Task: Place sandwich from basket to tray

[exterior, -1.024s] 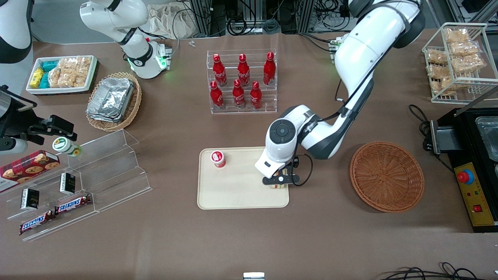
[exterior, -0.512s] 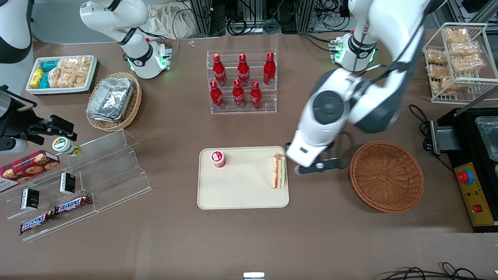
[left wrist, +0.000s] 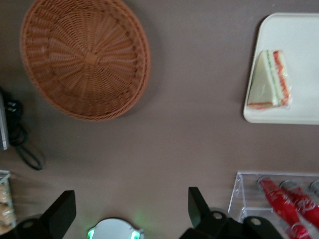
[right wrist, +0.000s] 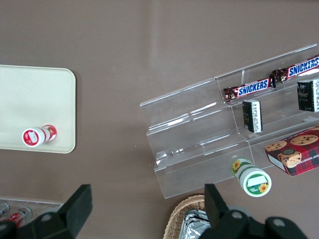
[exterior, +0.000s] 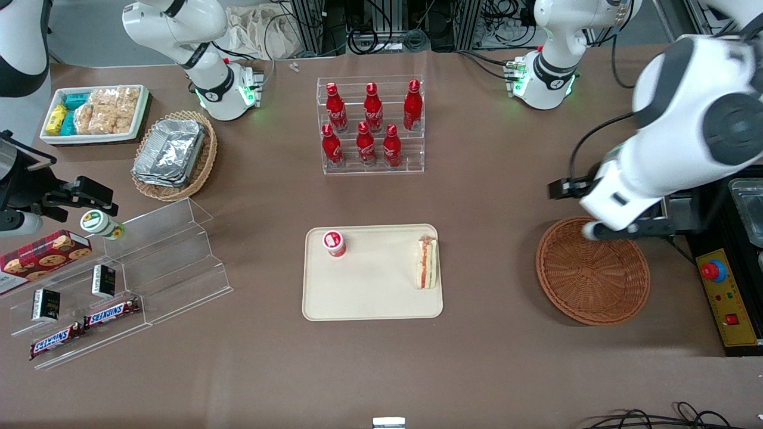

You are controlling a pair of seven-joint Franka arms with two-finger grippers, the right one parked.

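The sandwich (exterior: 427, 263), a pale wedge with red and green filling, lies on the cream tray (exterior: 369, 298) at its edge nearest the round brown basket (exterior: 592, 271). The basket holds nothing. My left gripper (exterior: 626, 229) hangs high over the basket's rim farthest from the front camera, well away from the tray. In the left wrist view the gripper (left wrist: 129, 209) is wide open and empty, and the sandwich (left wrist: 270, 79), tray (left wrist: 299, 40) and basket (left wrist: 84, 57) all show below it.
A small red-capped bottle (exterior: 334, 243) stands on the tray. A rack of red cola bottles (exterior: 371, 125) stands farther from the camera. A black machine with a red button (exterior: 724, 262) and a wire rack of snacks (exterior: 700, 95) flank the basket.
The gripper let go of the sandwich on the tray, rose, and swung toward the working arm's end, over the basket's rim. The sandwich stays on the tray.
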